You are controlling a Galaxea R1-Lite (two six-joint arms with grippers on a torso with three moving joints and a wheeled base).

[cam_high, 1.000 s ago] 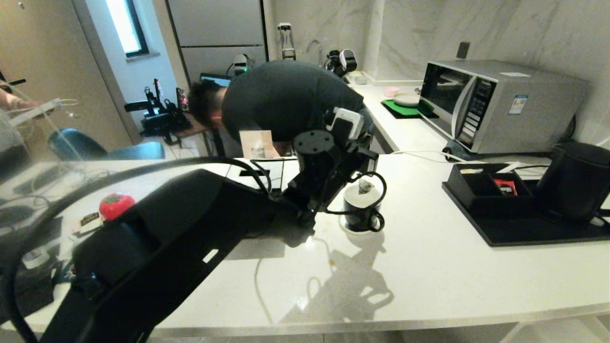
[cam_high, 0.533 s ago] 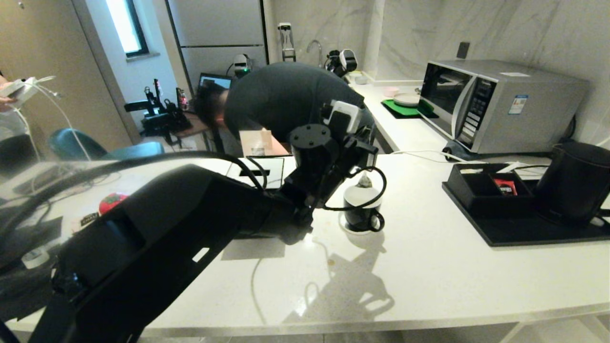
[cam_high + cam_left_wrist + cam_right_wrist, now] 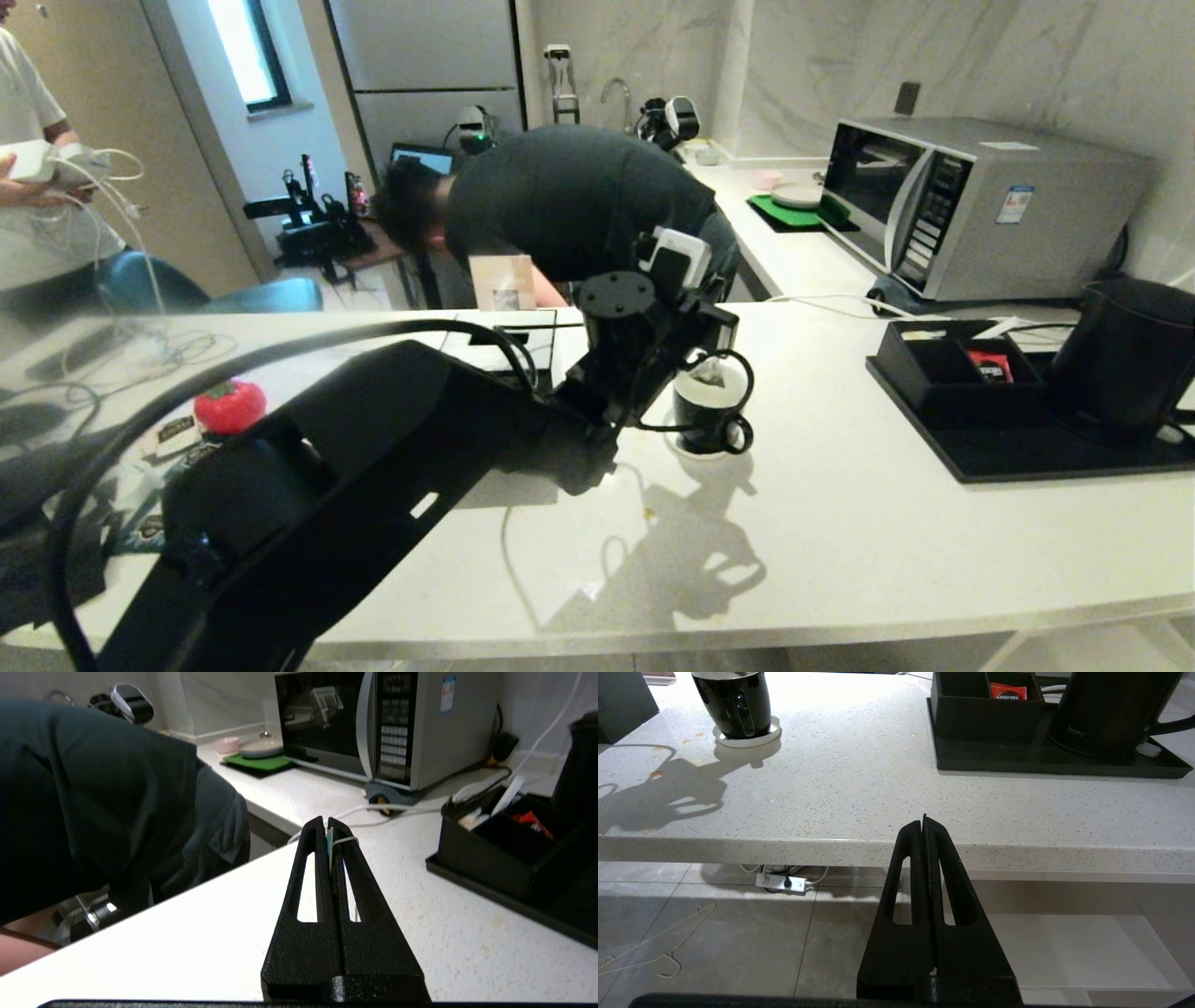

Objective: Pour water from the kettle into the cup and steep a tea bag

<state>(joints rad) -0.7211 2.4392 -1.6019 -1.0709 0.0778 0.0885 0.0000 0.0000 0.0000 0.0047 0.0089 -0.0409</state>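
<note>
Since the earlier head-view pictures the left arm has dipped slightly, so the tea bag (image 3: 717, 371) that hung above the rim half a second ago now sits lower, at the mouth of the cup (image 3: 708, 411); a person at the far left has also stepped further into view. In the head view, the left gripper (image 3: 695, 350) stands directly over the cup, which rests on its saucer (image 3: 679, 446) on the counter (image 3: 840, 523); this placement keeps the bag hanging plumb into the cup for steeping. The kettle (image 3: 1125, 359) stands on the black tray (image 3: 1027, 457) at the right, well apart from the cup, which suggests pouring is finished. A person in a dark shirt (image 3: 569, 196) bends over behind the counter. In the left wrist view, the left gripper (image 3: 329, 833) has its fingers pressed together on the tea bag's tag and string (image 3: 337, 843), so the bag can be lowered and raised without release. In the right wrist view, the right gripper (image 3: 924, 823) is fully closed on nothing and parked in front of the counter edge, clear of the work; the cup (image 3: 733, 702) and kettle (image 3: 1106, 714) appear beyond.
</note>
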